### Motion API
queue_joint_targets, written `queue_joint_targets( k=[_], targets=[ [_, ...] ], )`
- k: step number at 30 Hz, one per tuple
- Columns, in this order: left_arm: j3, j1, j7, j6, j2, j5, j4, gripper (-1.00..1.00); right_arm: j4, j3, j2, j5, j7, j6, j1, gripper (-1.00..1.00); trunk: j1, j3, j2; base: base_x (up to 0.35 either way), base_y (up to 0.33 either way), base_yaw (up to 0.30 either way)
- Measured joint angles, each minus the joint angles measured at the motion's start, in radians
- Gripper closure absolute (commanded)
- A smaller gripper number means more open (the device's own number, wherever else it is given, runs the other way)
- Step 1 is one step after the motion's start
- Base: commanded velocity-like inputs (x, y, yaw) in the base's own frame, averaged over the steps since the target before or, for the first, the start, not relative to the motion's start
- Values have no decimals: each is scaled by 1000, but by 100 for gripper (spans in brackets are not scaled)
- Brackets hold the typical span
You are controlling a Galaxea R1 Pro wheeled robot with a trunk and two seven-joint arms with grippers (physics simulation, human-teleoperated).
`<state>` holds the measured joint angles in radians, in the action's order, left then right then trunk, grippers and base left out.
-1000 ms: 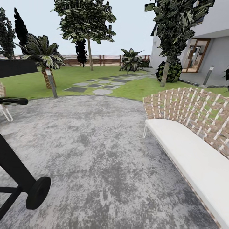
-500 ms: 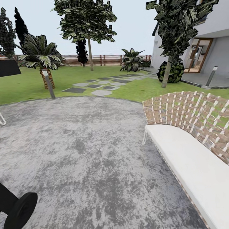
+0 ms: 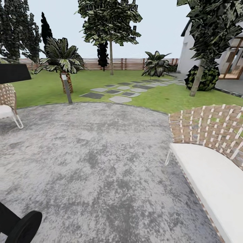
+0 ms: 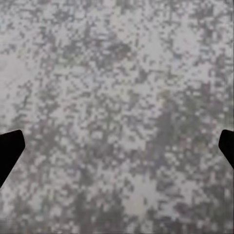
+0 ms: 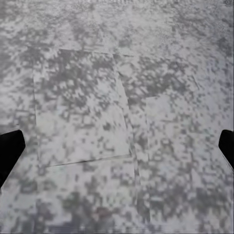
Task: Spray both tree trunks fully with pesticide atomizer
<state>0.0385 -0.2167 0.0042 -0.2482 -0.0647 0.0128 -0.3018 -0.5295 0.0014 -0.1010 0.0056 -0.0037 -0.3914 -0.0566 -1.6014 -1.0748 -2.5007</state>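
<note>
I stand on a speckled grey concrete patio (image 3: pixel 94 152) facing the garden lawn (image 3: pixel 44 89). Two tall trees rise from the grass: one has its trunk (image 3: pixel 111 60) far back by the fence, the other's trunk (image 3: pixel 197 79) leans at the right near the house. The pesticide atomizer is out of view. My left gripper (image 4: pixel 117 146) hangs open over bare concrete, its dark fingertips (image 4: pixel 9 146) wide apart with nothing between them. My right gripper (image 5: pixel 117 148) is also open above the concrete, fingertips (image 5: pixel 9 148) at the picture's sides.
A woven bench with a white cushion (image 3: pixel 209 175) stands close at the right. A wicker chair (image 3: pixel 6 101) and a black box shape (image 3: pixel 13 72) sit at the left, a black wheel (image 3: pixel 23 226) near the bottom left. Stepping stones (image 3: pixel 114 91), a lamp post (image 3: pixel 67 89) and a palm (image 3: pixel 62 60) lie ahead.
The whole picture has shifted right, so the camera has turned left. The wicker chair has come into view at the left and the bench sits further right.
</note>
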Motion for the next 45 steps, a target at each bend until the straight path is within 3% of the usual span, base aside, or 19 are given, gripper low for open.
queue_joint_targets(
  k=[10,45],
  targets=[
    [0,0,0,0,0,0,0,-100,0,0,0,0,0,0,0,-100,0,0,0,340,-1,218],
    [0,0,0,0,0,0,0,-100,33,0,0,1,-1,-1,0,-100,0,0,0,340,0,5]
  ],
)
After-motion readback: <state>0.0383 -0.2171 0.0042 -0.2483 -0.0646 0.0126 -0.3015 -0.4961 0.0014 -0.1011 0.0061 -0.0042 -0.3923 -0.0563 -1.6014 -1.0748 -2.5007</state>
